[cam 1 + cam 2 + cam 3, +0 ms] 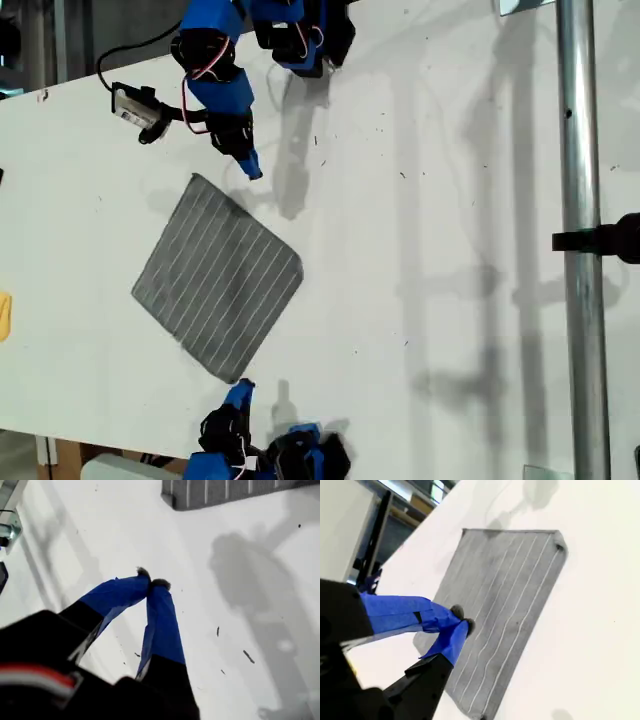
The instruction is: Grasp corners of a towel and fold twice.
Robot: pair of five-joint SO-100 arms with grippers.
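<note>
both tools [150,582] [461,620] are clenched on nothing, both still moving, one near a corner of the flat towel [218,277], the other off an edge.

counter [420,200]: white, scattered with small dark specks | metal pole [582,240]: stands across the counter at the exterior view's right, a black clamp [600,243] on it | yellow object [4,316]: at the counter's edge on the exterior view's left, partly cut off | shadows: soft grey patches on the counter beside the pole
</note>
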